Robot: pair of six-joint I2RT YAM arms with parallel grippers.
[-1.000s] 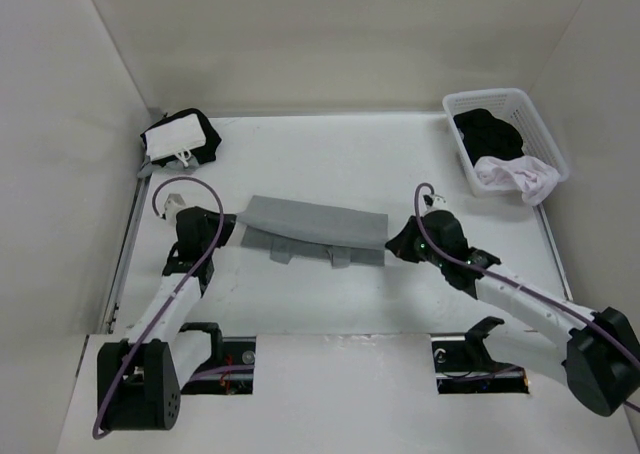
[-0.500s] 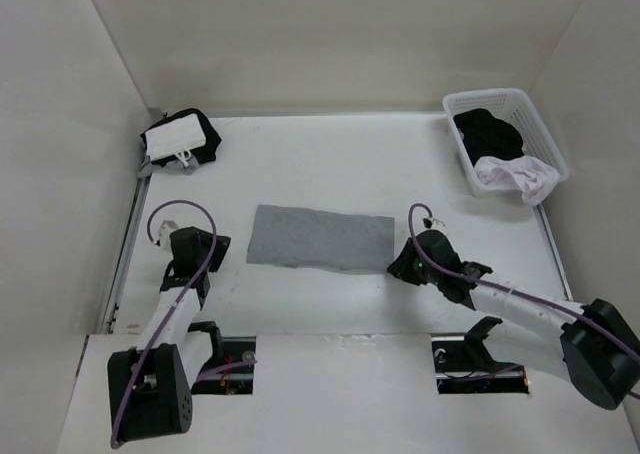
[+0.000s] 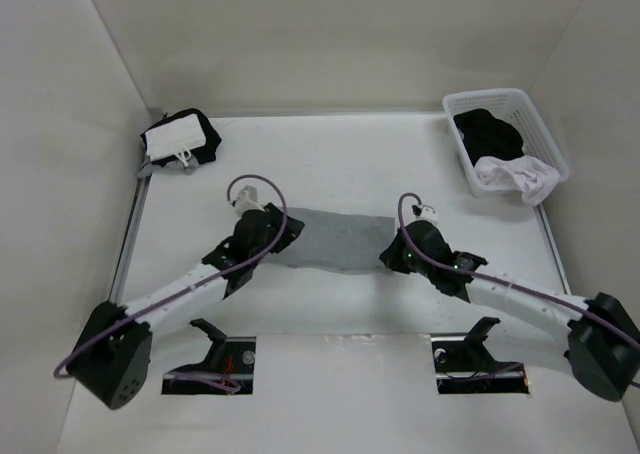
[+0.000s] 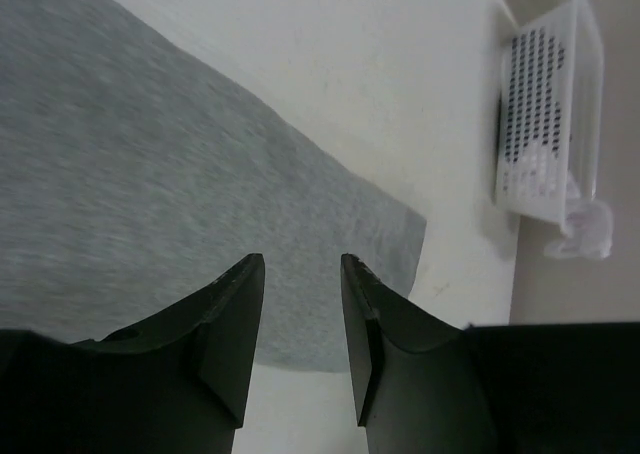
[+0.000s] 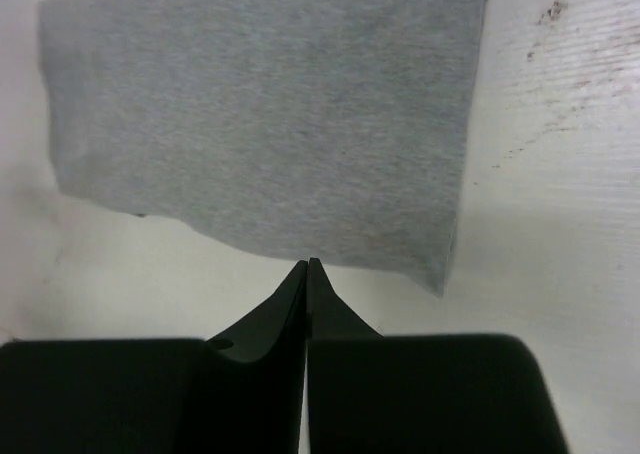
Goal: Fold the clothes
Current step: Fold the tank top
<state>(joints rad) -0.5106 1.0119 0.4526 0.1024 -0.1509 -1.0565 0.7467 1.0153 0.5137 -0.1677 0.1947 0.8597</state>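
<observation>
The clothes I am working on are a light heather-grey top (image 3: 340,236), folded into a flat strip in the middle of the table. My left gripper (image 3: 284,234) hovers over its left end. In the left wrist view that gripper (image 4: 301,266) is open, with grey fabric (image 4: 150,174) below the gap and nothing between the fingers. My right gripper (image 3: 387,256) is at the strip's right end. The right wrist view shows it (image 5: 307,264) shut and empty, its tips at the near edge of the fabric (image 5: 270,114).
A white lattice basket (image 3: 458,102) stands at the back right, holding a black garment (image 3: 488,132) and a pale one (image 3: 515,177) draped over its rim. The basket (image 4: 545,104) also shows in the left wrist view. A black and white pile (image 3: 180,139) lies at the back left. Walls enclose the table.
The grey top, held raised at both ends a second ago, now lies flat. The left arm swung in from the left to over its left end. The right gripper opened, then shut.
</observation>
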